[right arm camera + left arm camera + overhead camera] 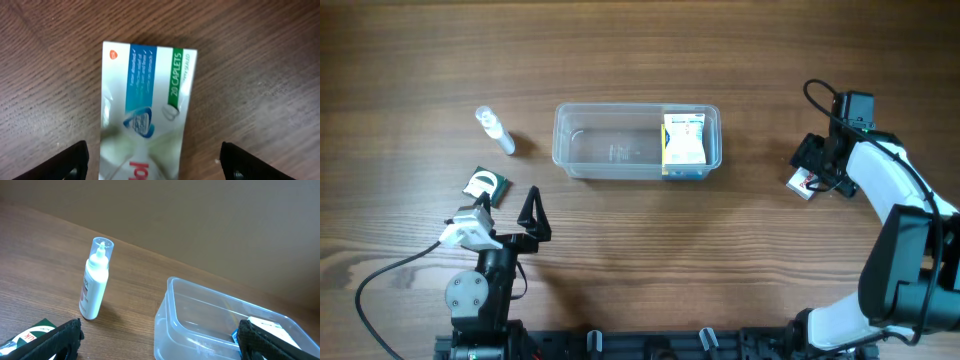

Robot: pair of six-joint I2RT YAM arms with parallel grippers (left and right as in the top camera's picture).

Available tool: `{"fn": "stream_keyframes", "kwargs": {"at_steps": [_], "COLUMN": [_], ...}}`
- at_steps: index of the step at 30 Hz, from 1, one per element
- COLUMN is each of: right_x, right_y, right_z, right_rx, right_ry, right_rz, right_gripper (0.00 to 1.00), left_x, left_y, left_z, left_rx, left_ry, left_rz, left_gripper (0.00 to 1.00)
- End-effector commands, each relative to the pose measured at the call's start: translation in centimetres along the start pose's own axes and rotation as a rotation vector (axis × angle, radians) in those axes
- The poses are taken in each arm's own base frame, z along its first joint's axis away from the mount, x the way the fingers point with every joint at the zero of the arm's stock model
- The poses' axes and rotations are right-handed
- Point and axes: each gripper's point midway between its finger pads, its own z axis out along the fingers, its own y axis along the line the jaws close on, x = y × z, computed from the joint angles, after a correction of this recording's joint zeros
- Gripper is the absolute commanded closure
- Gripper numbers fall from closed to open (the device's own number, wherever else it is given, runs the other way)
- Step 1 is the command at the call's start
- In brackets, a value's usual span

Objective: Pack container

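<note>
Two pairs of fingers, both spread wide: my left gripper holds nothing, and my right gripper straddles a caplet box without touching it. The container sits mid-table between my arms, mouth up, with its long axis running from my left to my right. The table is wood-grain, with a plain brown wall behind it.

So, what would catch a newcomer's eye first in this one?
The clear container sits in the middle with one white medicine box in its right end. To the right, the right gripper hangs open over a white caplet box lying flat on the wooden table. On the left, a small white bottle sits beyond the open left gripper.
</note>
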Motion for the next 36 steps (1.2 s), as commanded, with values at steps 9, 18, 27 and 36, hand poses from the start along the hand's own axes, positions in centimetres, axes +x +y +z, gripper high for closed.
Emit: {"fn": "stream_keyframes", "kwargs": {"at_steps": [9, 18, 27, 36], "right_x": [1.8, 1.6, -0.7, -1.9], "right_y": [-0.8, -0.7, 0.9, 1.8], "right_z": [3.1, 2.6, -1.1, -4.5], "right_rx": [0.061, 0.057, -0.047, -0.13], "right_ry": [0.077, 0.08, 0.013, -0.066], "right_rz": [0.006, 0.002, -0.037, -0.071], "right_gripper": [0.31, 0.41, 0.41, 0.47], "left_x": [0.2, 0.2, 0.2, 0.2], "left_y": [0.5, 0.5, 0.5, 0.5], "left_z": [0.0, 0.0, 0.0, 0.0], "left_rx": [-0.022, -0.022, -0.023, -0.022], "left_ry": [0.001, 0.001, 0.001, 0.001], "left_rz": [0.007, 0.007, 0.007, 0.007], "left_gripper": [0.0, 0.0, 0.0, 0.0]}}
